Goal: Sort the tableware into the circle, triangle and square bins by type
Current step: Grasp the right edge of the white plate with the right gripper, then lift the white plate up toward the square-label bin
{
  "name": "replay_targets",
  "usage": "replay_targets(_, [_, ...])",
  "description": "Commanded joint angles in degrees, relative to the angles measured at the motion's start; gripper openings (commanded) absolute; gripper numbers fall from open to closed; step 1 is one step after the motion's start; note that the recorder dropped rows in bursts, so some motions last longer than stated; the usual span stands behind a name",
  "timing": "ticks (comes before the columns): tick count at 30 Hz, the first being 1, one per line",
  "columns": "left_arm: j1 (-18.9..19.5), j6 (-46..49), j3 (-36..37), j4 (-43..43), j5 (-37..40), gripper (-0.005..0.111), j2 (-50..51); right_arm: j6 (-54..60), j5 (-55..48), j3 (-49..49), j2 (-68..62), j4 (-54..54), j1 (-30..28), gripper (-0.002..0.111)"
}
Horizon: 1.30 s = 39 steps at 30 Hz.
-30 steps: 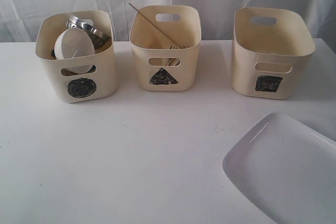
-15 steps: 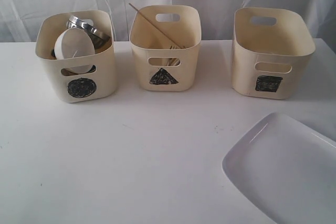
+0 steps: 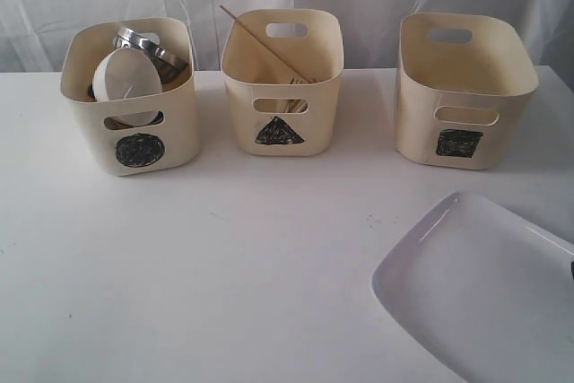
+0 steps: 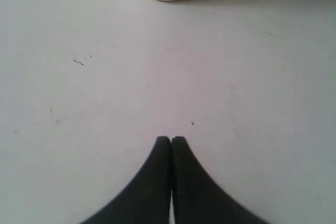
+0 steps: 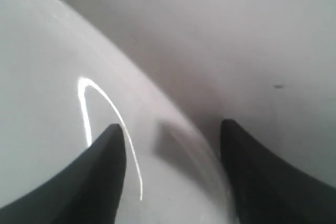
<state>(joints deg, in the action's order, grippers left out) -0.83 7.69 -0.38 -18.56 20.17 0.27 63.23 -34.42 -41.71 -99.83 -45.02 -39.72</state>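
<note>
Overhead, from the exterior view: three cream bins stood in a row along the back of the white counter (image 3: 224,266), each with a black mark on its front. The circle bin (image 3: 170,132) sat at left, the triangle bin (image 3: 314,123) in the middle, and the square bin (image 3: 421,123) at right, all apart from one another. The circle bin held the small white bowl (image 3: 126,76), tipped on its side with its opening toward the camera. A steel vessel (image 3: 143,40) was behind it; whether it was a mug or a bowl could not be told. Wooden chopsticks (image 3: 260,38) leaned in the triangle bin, with one end poking above the rear left rim. Other utensil ends lower inside were too small to identify. The square bin showed only its bare inner walls. The large white plate (image 3: 484,293) lay flat on the counter at front right, well apart from the bins and partly cut off by the frame edge. In the right wrist view, the right end effector (image 5: 171,124) had its fingers spread wide and straddled the plate's rim. One finger was over the plate's glossy inside and the other over the counter outside. Contact with the plate could not be confirmed. In the left wrist view, the left end effector (image 4: 170,139) had its fingertips pressed together on nothing. It sat over bare counter, with the bottoms of the circle and triangle bins far ahead of it.
</note>
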Motion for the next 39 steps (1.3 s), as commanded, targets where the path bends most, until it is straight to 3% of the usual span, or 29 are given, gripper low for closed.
replay_targets(1, [0.1, -0.1, 0.4, -0.3, 1.7, 0.0, -0.3, 5.6, -2.4, 0.7, -3.1, -3.9, -0.3, 0.043])
replay_targets(5, [0.1, -0.1, 0.4, -0.3, 1.7, 0.0, -0.3, 6.0, -5.6, 1.5, -3.7, -4.4, -0.3, 0.026])
replay_targets(10, [0.1, -0.1, 0.4, -0.3, 1.7, 0.0, -0.3, 6.7, -11.1, 1.7, -2.9, -11.0, -0.3, 0.023])
replay_targets(19, [0.1, -0.1, 0.4, -0.3, 1.7, 0.0, -0.3, 11.0, -18.8, 1.7, 0.6, -23.8, 1.8, 0.0])
replay_targets(24, [0.1, -0.1, 0.4, -0.3, 1.7, 0.0, -0.3, 10.1, -22.6, 1.7, 0.7, -30.6, 4.9, 0.0])
replay_targets(31, [0.1, -0.1, 0.4, -0.3, 1.7, 0.0, -0.3, 10.3, -22.3, 1.7, 0.7, -24.8, 9.5, 0.0])
replay_targets(39, [0.1, -0.1, 0.4, -0.3, 1.7, 0.0, -0.3, 11.4, -30.9, 1.6, 1.2, -28.1, 10.9, 0.0])
